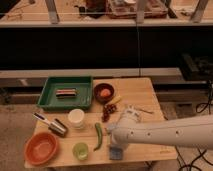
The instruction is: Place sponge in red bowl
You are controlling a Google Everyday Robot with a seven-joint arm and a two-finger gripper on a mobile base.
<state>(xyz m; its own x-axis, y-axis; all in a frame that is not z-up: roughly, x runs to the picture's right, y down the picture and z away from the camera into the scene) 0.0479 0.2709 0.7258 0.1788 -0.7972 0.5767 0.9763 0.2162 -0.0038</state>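
Wooden table (145,97): pale slatted top; the bowls, cups, tray, pepper and can sit on it
Pale blue rectangular sponge (116,154): at the gripper, near the table's front edge, just right of the small green cup (80,150); well apart from the orange-red bowl
Orange-red round bowl (42,148): upright at the front left corner; the green cup stands between it and the sponge
Gripper (114,145): at the tip of the white arm (165,132), which reaches in from the right; low over the sponge, touching it or just above; whether it is wide, narrow or holding the sponge cannot be told
Green rectangular tray (50,95): back left; a small dark bar lies inside
Dark red bowl (97,90): right of the tray; holds an orange round fruit (104,93)
White cup (76,119): mid-table, near the tray's front edge
Green chilli pepper (98,135): lies between the white cup and the arm
Silver can (59,127): on its side, left of the white cup
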